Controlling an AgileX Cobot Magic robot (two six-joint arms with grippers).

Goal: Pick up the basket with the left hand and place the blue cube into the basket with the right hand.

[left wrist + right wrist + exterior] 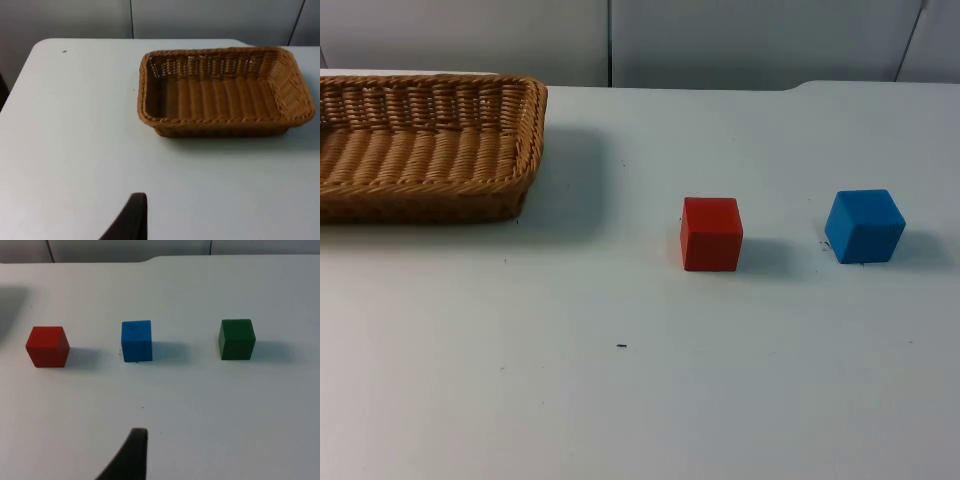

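A: Grippers first. What of the left gripper (pixel 131 220)?
B: 1 black fingertip of it shows in the left wrist view, above bare white table (pixel 75 150). I cannot tell its state. It hangs well short of the basket (pixel 225 92) and touches nothing.
A: And the right gripper (pixel 131 456)?
B: Much the same: 1 dark fingertip in the right wrist view, over the table, apart from every cube. Its state I cannot tell either.
A: Where is the basket?
B: In the top view the wicker basket sits at the upper left of the frame, cut by the left edge, flat on the table, nothing inside it.
A: The blue cube (pixel 864 226)?
B: Right of centre in the top view, near the right edge, resting on the table. The red cube (pixel 711 233) stands to its left, apart from it. In the right wrist view, 3 cubes stand in a row: red, blue, then a green cube (pixel 236 339), each separate.
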